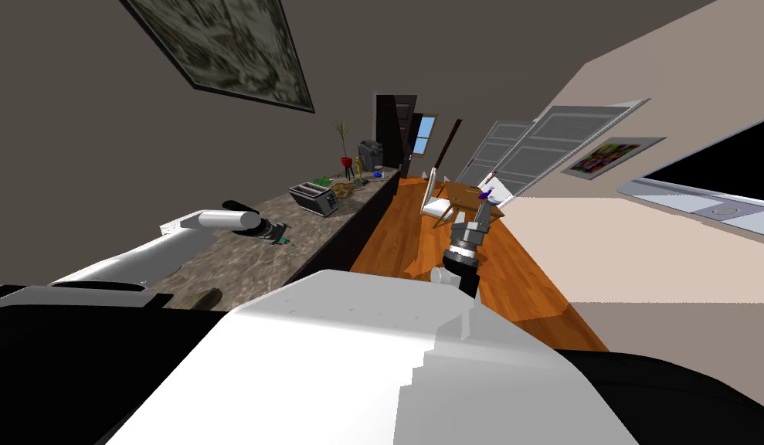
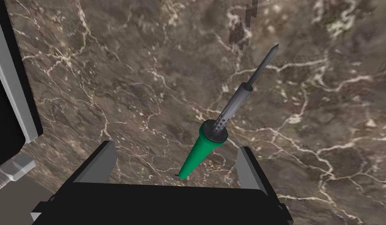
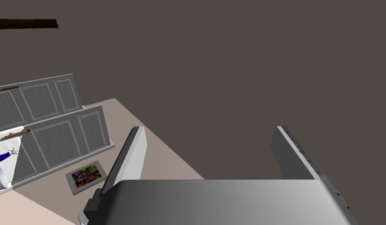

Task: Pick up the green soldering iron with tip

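Left fingers (image 2: 247, 168) apart, straddling narrow end of soldering iron (image 2: 205, 142) on countertop (image 2: 110, 78); tapered handle may slip out on closing. Right fingers (image 3: 133, 156) apart, idle.

The left arm (image 1: 179, 239), at the middle left of the frame, is a white sleeve, then a grey tube with a black end, and the left gripper (image 2: 175, 145) is a black box with two thin flat fingers (image 2: 247, 166), grey on their faces. The right arm (image 1: 461, 251), just right of the middle, is a stack of grey and black rings, and the right gripper (image 3: 207, 128) has a pale grey box with two light grey blades (image 3: 135, 156), one with tiny dark marks.
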Controlling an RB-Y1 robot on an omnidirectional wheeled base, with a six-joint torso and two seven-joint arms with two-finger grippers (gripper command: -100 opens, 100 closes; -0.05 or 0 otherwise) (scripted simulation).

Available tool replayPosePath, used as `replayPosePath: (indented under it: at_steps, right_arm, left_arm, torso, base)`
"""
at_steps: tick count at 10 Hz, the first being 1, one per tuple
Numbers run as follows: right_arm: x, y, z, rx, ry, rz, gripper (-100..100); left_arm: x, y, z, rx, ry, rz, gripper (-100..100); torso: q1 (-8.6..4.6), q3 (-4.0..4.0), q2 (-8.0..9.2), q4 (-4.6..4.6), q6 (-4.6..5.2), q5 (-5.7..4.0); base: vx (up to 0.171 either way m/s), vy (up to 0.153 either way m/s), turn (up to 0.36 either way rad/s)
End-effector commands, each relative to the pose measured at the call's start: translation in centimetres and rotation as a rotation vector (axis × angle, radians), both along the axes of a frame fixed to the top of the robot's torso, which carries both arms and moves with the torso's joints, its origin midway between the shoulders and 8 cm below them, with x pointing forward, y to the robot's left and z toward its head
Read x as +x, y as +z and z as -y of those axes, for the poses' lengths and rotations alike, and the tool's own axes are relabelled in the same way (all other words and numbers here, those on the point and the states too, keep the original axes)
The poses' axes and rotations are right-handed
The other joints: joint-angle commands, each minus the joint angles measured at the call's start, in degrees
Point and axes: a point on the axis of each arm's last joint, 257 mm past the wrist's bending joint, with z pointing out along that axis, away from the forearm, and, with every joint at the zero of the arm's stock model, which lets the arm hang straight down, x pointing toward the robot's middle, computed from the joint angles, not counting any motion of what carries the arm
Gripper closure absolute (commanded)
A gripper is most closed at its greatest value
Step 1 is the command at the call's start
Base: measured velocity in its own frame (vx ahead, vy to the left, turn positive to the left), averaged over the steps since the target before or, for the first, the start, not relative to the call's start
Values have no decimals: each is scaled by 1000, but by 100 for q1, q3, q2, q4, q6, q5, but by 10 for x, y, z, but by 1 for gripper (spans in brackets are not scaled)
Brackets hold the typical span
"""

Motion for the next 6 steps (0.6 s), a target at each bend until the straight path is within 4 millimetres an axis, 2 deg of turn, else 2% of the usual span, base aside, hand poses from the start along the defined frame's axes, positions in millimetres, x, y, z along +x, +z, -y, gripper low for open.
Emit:
replayPosePath:
  at_steps: [1,3,4,5,6]
  right_arm:
    - [0,0,0,0,0,0,0]
    - [0,0,0,0,0,0,0]
    - [0,0,0,0,0,0,0]
    - [0,0,0,0,0,0,0]
    - [0,0,0,0,0,0,0]
  left_arm:
    - [-20,-7,-3,-11,23,-71,-100]
    - [-42,-19,-4,-24,45,-143,-100]
    - [-60,-30,-3,-34,58,-197,-100]
    - [-68,-35,-2,-40,65,-222,-100]
    - [-65,-34,-3,-35,57,-202,-100]
  torso:
    - [0,0,0,0,0,0]
    - [-2,-7,-11,-3,0,0]
    - [-2,-8,-13,-3,0,0]
    - [-6,-13,-23,-5,0,0]
    - [-4,-14,-24,-6,-1,0]
  base:
    - [48,32,-50]
    - [60,23,-36]
    - [94,12,-50]
    - [94,21,-21]
    - [36,12,1]
